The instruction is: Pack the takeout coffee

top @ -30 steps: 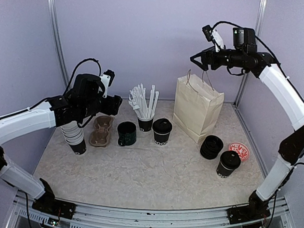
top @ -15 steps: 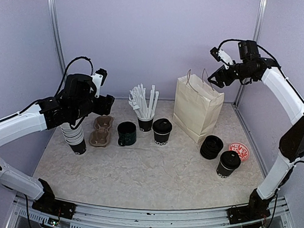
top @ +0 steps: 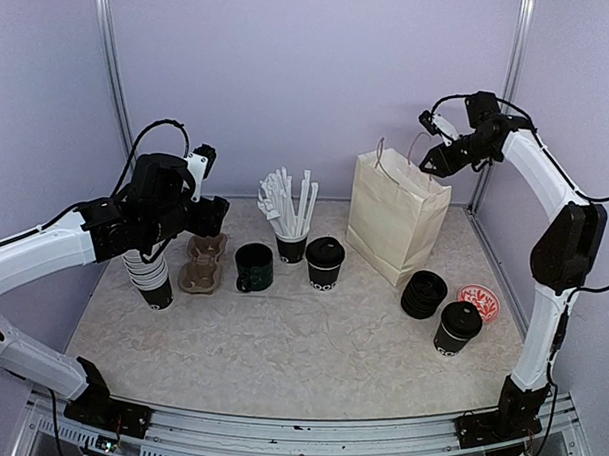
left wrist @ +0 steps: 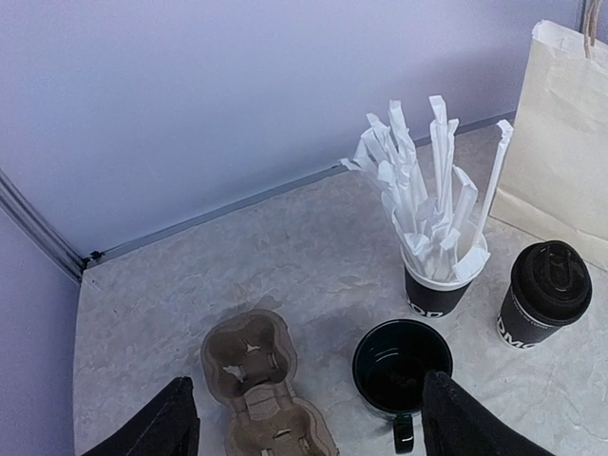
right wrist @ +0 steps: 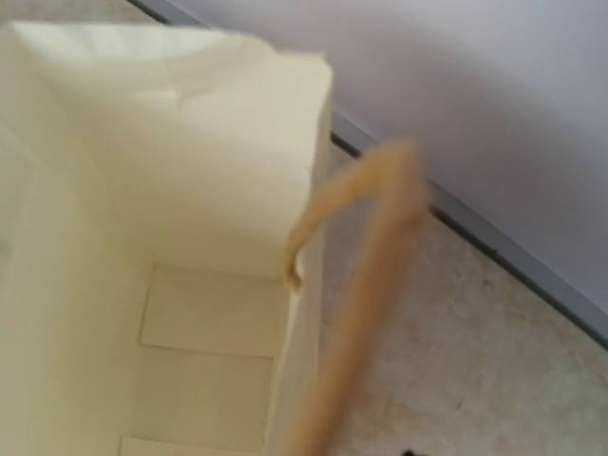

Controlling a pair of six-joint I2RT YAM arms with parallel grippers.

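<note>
Two takeout coffee cups with black lids stand on the table, one in the middle [top: 324, 263] [left wrist: 543, 294] and one at the right front [top: 458, 327]. My left gripper [top: 211, 216] hangs open and empty above the brown cup carrier [top: 202, 262] [left wrist: 261, 391]; its fingertips [left wrist: 174, 420] frame the carrier and the mug. My right gripper [top: 430, 162] is at the top right corner of the cream paper bag [top: 395, 217], by the bag's twisted handle [right wrist: 372, 313]. The right wrist view looks down into the bag's bare inside [right wrist: 190, 323], and its own fingers are out of frame.
A stack of white and black paper cups [top: 153, 274] stands left of the carrier. A glossy dark mug [top: 253, 267] [left wrist: 402, 366] and a cup of white straws [top: 291, 224] [left wrist: 432, 256] sit between carrier and bag. A pile of black lids [top: 423, 294] and a small red-patterned dish [top: 478, 301] lie at the right.
My right arm has swung right and down from above the bag to its handle. The left arm has drifted slightly left and back, still open.
</note>
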